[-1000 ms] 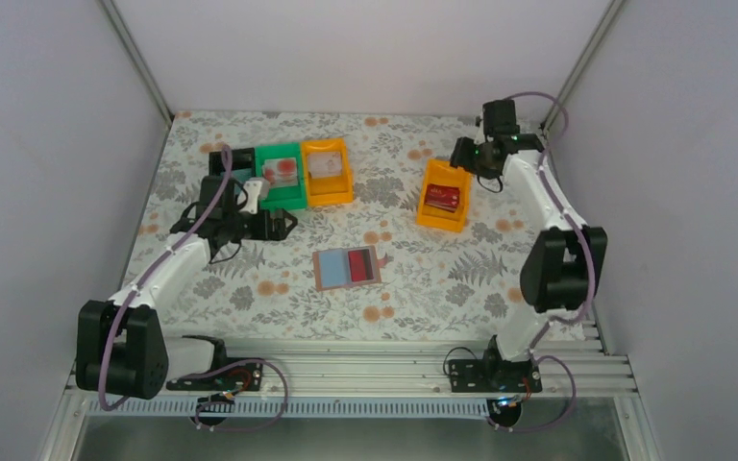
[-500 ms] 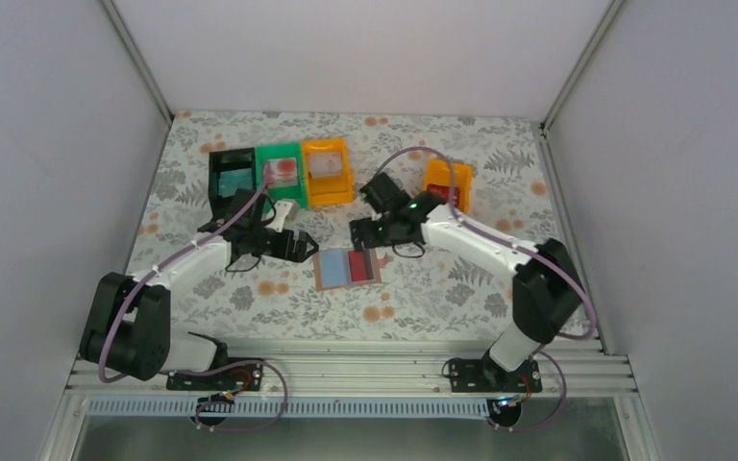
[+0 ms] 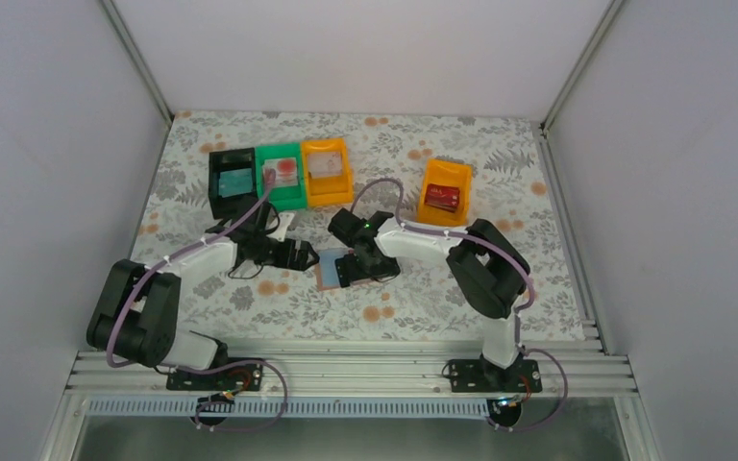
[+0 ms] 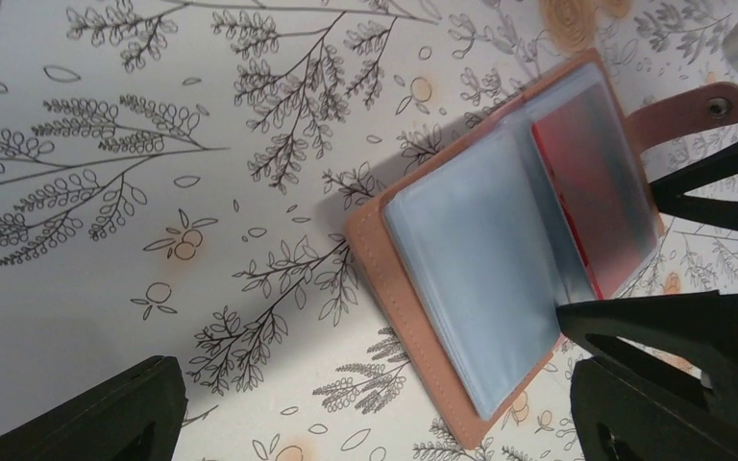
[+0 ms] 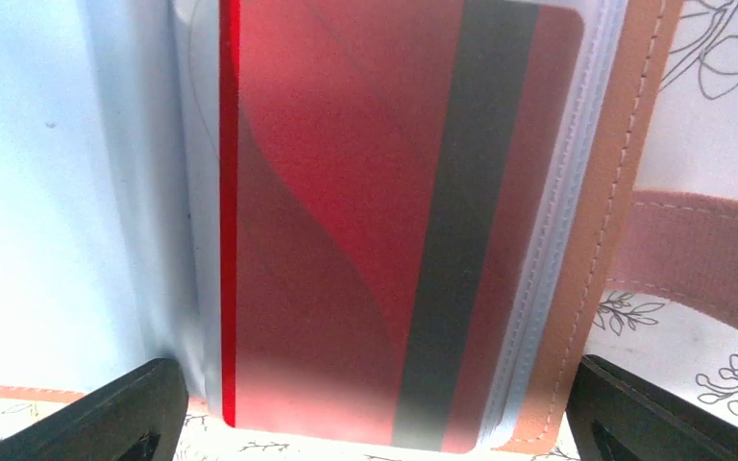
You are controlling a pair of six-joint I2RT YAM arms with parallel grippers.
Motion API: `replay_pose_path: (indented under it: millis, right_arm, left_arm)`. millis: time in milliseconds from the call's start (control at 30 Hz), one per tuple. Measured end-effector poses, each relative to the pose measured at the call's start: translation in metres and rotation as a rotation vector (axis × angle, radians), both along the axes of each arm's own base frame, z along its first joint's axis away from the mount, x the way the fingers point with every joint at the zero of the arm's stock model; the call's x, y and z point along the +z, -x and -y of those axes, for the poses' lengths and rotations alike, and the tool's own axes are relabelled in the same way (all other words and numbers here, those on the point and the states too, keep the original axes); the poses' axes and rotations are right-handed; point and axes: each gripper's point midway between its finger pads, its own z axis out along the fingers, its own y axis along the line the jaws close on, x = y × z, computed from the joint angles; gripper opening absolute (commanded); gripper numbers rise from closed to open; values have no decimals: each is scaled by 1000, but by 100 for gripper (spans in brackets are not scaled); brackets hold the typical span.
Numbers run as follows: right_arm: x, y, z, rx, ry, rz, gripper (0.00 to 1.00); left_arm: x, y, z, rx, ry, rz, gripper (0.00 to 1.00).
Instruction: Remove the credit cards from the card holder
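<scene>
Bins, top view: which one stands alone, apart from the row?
The orange bin on the right, holding a dark red card. The black bin, green bin and second orange bin stand side by side further left.

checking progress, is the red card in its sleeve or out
In. The red card shows hazed behind the clear sleeve of the open card holder.

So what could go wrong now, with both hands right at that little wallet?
The red card sits inside a clear sleeve, so the open right hand might pinch sleeve and card together and lift the whole card holder. The open left hand doesn't seem to pin the holder, so it could slide. The hands are close and might bump.
</scene>
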Motion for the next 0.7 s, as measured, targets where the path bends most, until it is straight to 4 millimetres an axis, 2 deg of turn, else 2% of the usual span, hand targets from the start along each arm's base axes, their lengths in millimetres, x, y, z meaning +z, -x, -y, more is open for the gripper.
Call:
replay_pose_path:
  millis: [233,400,533,700]
  right_arm:
    - [-2,-3,-1,-15,12,5,92]
    - [-1,-5,-1,-11,6,2,99]
    - [1,-9,-6,9,-10,-7,99]
    - [17,-23,-16,4,-49,14,99]
  left_arm:
    - [-4,1,-1,4,-5,-13,100]
    - [-4,0,-1,4,-6,-9,100]
    - [-3,0,0,0,-5,-3,100]
    - [-4,0,0,-4,-7,-2,100]
